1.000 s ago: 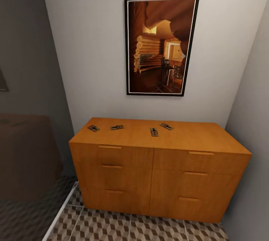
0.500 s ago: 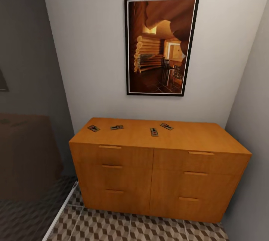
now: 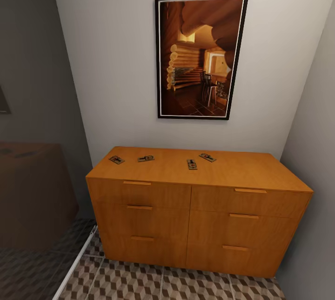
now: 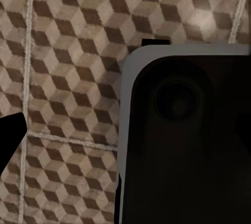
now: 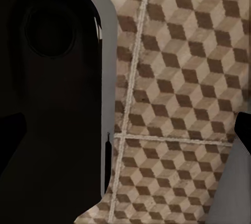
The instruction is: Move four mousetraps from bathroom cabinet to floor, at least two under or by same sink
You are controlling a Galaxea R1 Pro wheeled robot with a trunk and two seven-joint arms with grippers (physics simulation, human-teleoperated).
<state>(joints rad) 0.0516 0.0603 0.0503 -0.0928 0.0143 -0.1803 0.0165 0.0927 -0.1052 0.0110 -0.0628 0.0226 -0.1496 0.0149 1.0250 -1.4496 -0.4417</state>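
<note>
Four mousetraps lie on top of the orange-brown cabinet in the head view: one at the left, one beside it, one mid-top and one behind that. The cabinet's drawers are closed. Cube-patterned bathroom floor runs in front of it. Both wrist views look down on that floor. My left gripper and right gripper hang low with fingertips at the picture edges, nothing between them. The sink is out of view.
A framed picture hangs on the white wall above the cabinet. A grey wall closes the right side. A dim brown block stands left, beyond a white floor strip. A dark rounded part of the robot shows under each wrist.
The cabinet and the mousetraps are as before. The dim area at the lower left has not lightened and shows about the same floor.
</note>
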